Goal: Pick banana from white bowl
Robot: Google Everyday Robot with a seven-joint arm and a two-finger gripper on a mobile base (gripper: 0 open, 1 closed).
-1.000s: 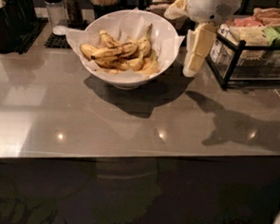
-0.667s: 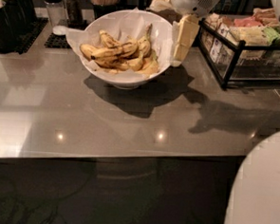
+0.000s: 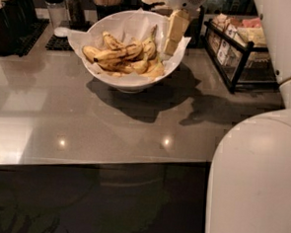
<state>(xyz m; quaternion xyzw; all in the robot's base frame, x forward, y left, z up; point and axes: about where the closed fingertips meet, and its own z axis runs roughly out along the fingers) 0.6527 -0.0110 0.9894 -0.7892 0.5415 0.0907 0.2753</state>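
The tool (image 3: 170, 45) hangs from its white head at the top of the view, its pale yellow tip lowered over the right side of the white bowl (image 3: 129, 83), just inside the rim and just beside the nearest fruit; whether it is wide or narrow cannot be told from here, and it holds nothing. A second ago it stood to the right of the bowl, close to the wire rack (image 3: 236, 62); since then it has slid left, first to the rim and now over the crumpled paper liner (image 3: 125, 24). The bananas (image 3: 120, 56) lie where they were, a spotted yellow heap in the left and middle of the bowl, with one stem pointing up towards the tool. The bowl sits at the back of the grey tabletop (image 3: 85, 129), with dark containers and shakers (image 3: 56, 4) behind it to the left and the rack of packets well apart on the right. The robot's white arm (image 3: 255, 179) has swung in and now fills the lower right foreground. As I judge it, the approach is nearly finished: the tool is just short of its target, contact is not yet made, and what remains is a short move across and down onto the rightmost banana, closing, and a lift clear of the paper.
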